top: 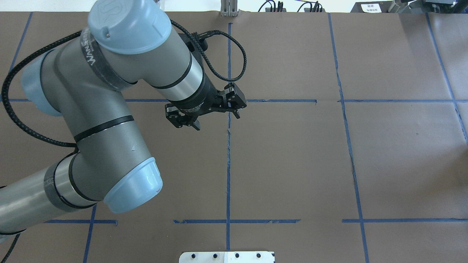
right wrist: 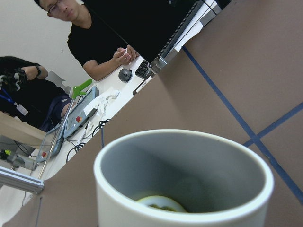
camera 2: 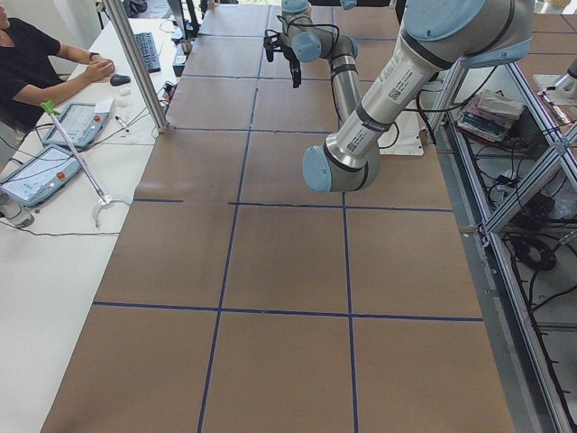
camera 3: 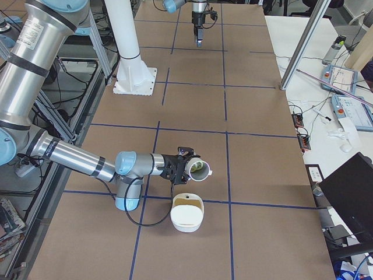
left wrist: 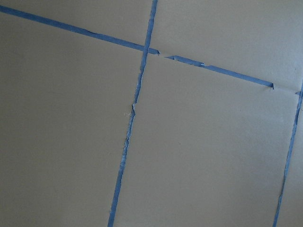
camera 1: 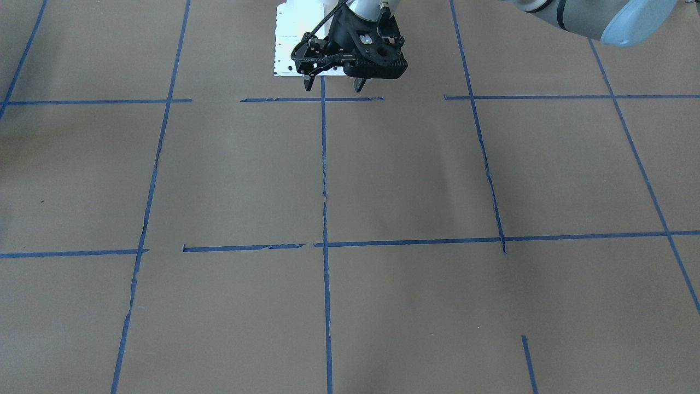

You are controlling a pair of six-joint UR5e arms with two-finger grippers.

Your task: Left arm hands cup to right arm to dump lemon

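Note:
The white cup [camera 3: 195,171] hangs tilted on its side above the table at the end of my right arm's gripper [camera 3: 178,168]. The lemon [camera 3: 199,167] shows yellow-green inside the cup's mouth. In the right wrist view the cup's rim [right wrist: 184,142] fills the bottom of the frame with the lemon [right wrist: 161,203] at its grey bottom. The fingers are hidden there. My left gripper [top: 216,120] is open and empty over the table's centre line, far from the cup. It also shows in the front-facing view [camera 1: 334,85].
A white bowl [camera 3: 187,213] with a tan inside stands on the table just below and in front of the cup. A white base plate [camera 1: 287,44] lies at the robot's side. Operators sit at a side desk [camera 2: 54,135] with tablets.

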